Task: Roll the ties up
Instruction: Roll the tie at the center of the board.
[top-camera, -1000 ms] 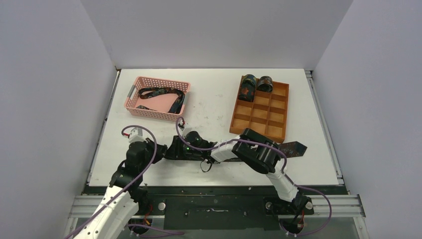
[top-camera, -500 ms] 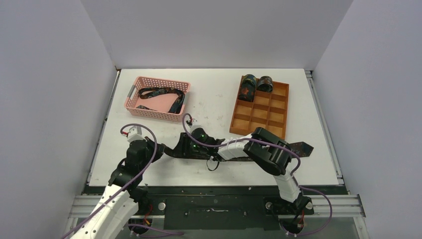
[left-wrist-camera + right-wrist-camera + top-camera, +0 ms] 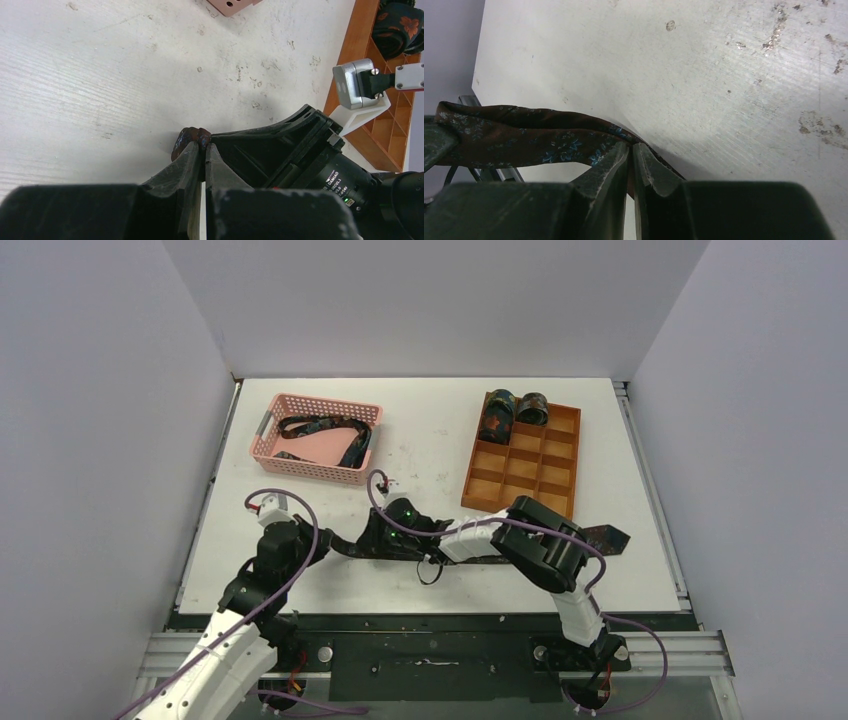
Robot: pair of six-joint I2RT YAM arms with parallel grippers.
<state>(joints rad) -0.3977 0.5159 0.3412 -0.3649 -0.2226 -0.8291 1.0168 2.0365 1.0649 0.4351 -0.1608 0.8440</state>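
A dark speckled tie [image 3: 606, 537] lies across the table's near part, mostly under the right arm, its wide pointed end at the right. My left gripper [image 3: 335, 545] is shut on the tie's narrow end [image 3: 192, 136]. My right gripper [image 3: 372, 537] is shut on the tie [image 3: 539, 140] close beside it; the fabric stretches left from its fingertips [image 3: 621, 152]. Another unrolled tie [image 3: 325, 427] lies in the pink basket [image 3: 268, 426]. Three rolled ties [image 3: 497, 412] [image 3: 531, 408] stand in the wooden tray [image 3: 520, 480] at the back.
The pink basket stands at the back left and the wooden compartment tray at the back right; the tray [image 3: 360, 50] also shows in the left wrist view. The right gripper sits close to my left fingers. Purple cables loop over both arms.
Over the last second the right arm and the tie shifted slightly right, the wide end sliding toward the table's right edge. In the last half second little has moved.
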